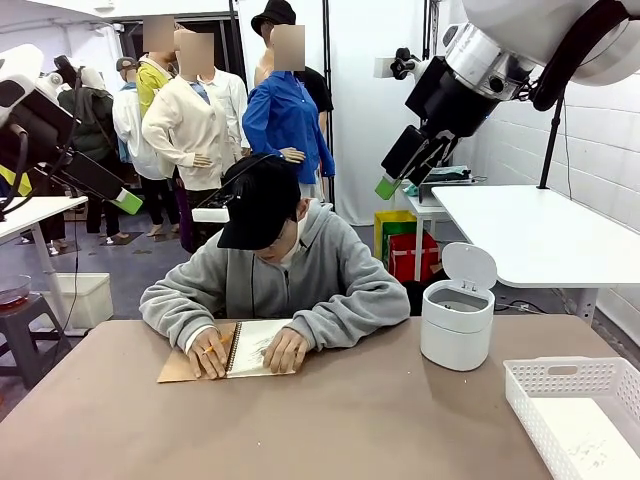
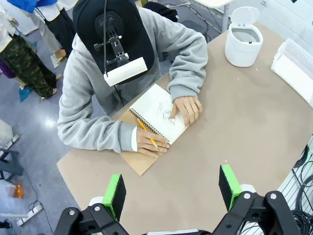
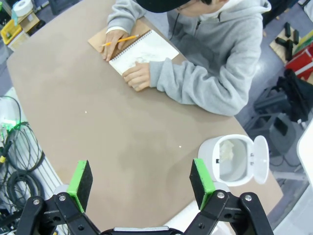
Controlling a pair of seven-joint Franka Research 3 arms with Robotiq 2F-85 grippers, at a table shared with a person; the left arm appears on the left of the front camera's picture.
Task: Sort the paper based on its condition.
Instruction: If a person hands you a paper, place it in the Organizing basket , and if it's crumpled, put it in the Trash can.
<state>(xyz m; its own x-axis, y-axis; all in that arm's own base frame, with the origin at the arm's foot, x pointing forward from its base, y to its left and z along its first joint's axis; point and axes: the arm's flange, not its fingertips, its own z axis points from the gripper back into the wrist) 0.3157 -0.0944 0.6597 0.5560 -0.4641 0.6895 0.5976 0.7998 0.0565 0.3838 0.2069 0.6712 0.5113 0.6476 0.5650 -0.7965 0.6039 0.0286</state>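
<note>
Both arms hang high over the bench [image 1: 330, 420]. The left jaws stand released, their green pads [image 2: 115, 196] wide apart with nothing between them. The right jaws are released too, their pads [image 3: 80, 183] spread and bare.

Well ahead of the left jaws, in line with the gap between them, a person [image 2: 93, 122] in a grey hoodie leans over a spiral notebook [image 2: 159, 115]. One hand [image 2: 152, 145] holds a yellow pencil [image 2: 143, 128], and the other hand [image 2: 188, 108] rests on the page.

Just ahead of the right jaws, close beside one pad, a white bin [image 3: 210, 147] stands with its lid up. Inside it is a crumpled whitish wad [image 3: 226, 149], paper by the look of it.

Low beneath the right jaws, a white basket [image 1: 565, 378] sits at the bench's near corner. It holds a flat sheet of paper [image 1: 590, 445] with faint grey marks.
</note>
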